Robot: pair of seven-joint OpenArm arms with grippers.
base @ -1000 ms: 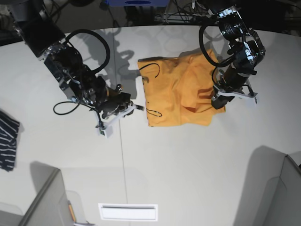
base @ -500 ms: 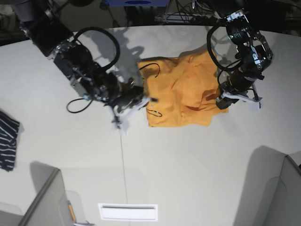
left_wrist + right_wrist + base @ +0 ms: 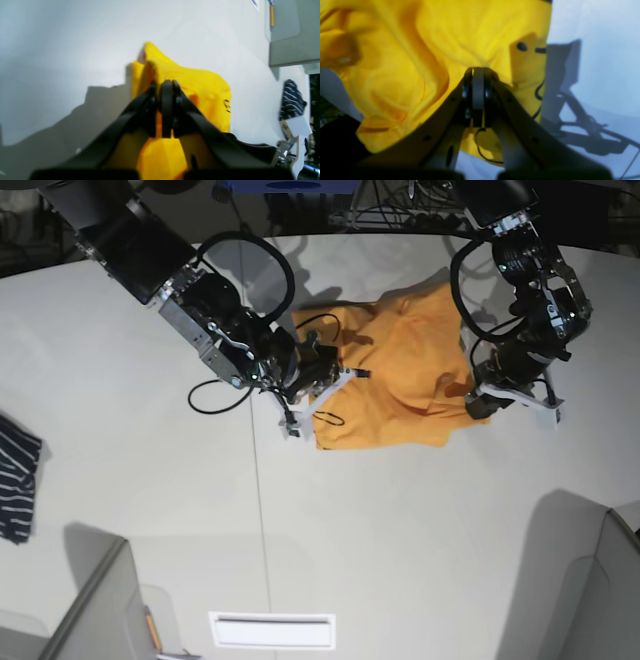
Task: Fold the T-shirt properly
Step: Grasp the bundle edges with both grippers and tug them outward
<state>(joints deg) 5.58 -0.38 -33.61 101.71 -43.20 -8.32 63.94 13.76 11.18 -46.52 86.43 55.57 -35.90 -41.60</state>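
**Both grippers at the shirt, fold underway**

The T-shirt (image 3: 395,380) lay rumpled on the table (image 3: 420,540), between the two grippers. We saw the left gripper (image 3: 163,86) clamped on a raised fold of its edge. The right gripper (image 3: 477,73) was pressed together over the opposite edge; we couldn't tell if cloth was pinched. We judged a fold mid-way; next needs a level carry across. Bare table lay beyond both grippers; the striped garment (image 3: 18,480) lay well apart.

The T-shirt (image 3: 400,380) is orange-yellow with black line markings, on a white table (image 3: 400,520), while left of it lies what seems a navy, white-striped garment (image 3: 18,480).
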